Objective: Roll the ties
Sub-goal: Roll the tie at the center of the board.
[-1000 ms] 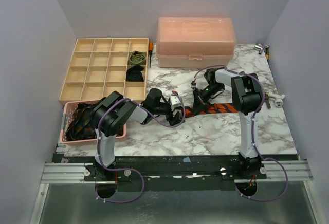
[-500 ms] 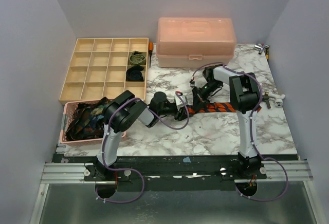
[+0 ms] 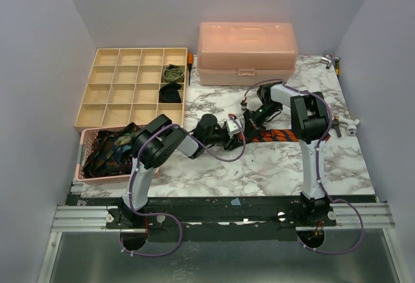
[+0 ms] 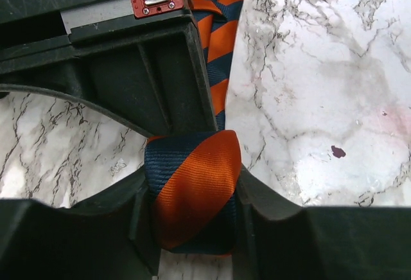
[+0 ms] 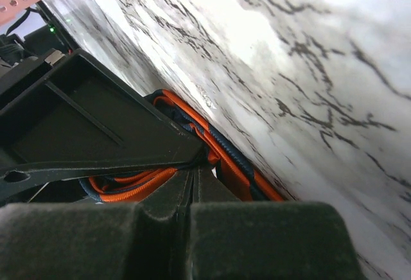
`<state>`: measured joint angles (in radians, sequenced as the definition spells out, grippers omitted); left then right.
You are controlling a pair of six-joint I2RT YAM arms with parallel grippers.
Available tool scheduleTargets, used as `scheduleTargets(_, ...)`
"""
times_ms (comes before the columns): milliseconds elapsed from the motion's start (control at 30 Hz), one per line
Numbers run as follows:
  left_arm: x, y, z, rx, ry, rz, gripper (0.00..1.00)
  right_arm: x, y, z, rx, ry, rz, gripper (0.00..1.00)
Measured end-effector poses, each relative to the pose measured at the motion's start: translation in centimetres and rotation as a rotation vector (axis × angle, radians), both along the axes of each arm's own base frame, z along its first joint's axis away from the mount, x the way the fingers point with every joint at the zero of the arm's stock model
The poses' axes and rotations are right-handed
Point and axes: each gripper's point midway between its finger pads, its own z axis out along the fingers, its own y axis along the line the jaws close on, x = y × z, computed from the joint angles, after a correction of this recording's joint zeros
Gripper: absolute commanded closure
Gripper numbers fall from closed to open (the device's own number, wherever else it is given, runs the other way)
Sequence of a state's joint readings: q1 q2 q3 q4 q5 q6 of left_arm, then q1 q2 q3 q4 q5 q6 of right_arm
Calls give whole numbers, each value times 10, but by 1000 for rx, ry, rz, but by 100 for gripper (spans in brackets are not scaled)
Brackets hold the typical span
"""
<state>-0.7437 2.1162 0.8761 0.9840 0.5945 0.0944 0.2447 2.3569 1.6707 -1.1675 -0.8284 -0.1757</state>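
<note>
Pink basket: a perforated pink plastic basket (image 3: 97, 178) sits at the near left of the white marble-patterned tabletop (image 3: 272, 166). It holds a heap of dark patterned ties (image 3: 107, 150).
Left gripper: the left gripper (image 4: 192, 228) lies low over the middle of the tabletop. Its jaws are drawn partway in and press on both sides of the rolled end of the orange-and-navy diagonally striped fabric tie (image 4: 196, 177).
Striped tie: the roll sits between the left jaws. The unrolled length lies flat on the marble and runs rightward, to beside the right arm's upright.
Right gripper: the right gripper (image 5: 192, 187) is just beyond the roll with its jaws closed tight together. The tips are down among the tie's folds, but whether any fabric is pinched cannot be told.
Tan tray: a tan compartment tray (image 3: 120, 91) stands behind the basket. Its right-hand column holds a rolled olive green tie (image 3: 172, 73), and a rolled black tie (image 3: 170, 92) sits in the cell just nearer.
Pink box: a translucent pink lidded plastic box (image 3: 246, 49) stands at the back, with its lid down.
</note>
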Motion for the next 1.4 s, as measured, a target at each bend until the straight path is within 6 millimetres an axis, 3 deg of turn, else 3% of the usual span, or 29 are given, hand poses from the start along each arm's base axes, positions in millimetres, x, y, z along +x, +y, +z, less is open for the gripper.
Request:
scheduleTargets(167,4,-3,-2,45,46,-3,92,2,-3,1,5,-9,-15,97)
scheduleTargets(267,5,-3,-3,95,71,-10,100,3,-4,3,15,-10,-23,89)
scheduleTargets(433,9,-1,-4,171,65,-25,100,13,-15,14,62,-24,-47,78)
scheduleTargets(633,13,0,-6,264,59,-63,100,47,-58,29,109,-117,-123,76)
scheduleTargets(733,13,2,-7,297,57,-83,100,54,-80,25,83,-135,-158,77)
scheduleTargets(867,12,5,-6,343,48,-110,100,46,-91,7,-9,-130,-134,79)
scheduleTargets(1133,5,14,-5,446,65,-171,100,15,-99,2,-125,-106,-101,79)
scheduleTargets(1300,1,16,-5,489,92,-185,100,17,-103,3,-161,-117,-93,73)
scheduleTargets(1400,1,16,-5,504,105,-184,100,29,-107,6,-184,-169,-79,69)
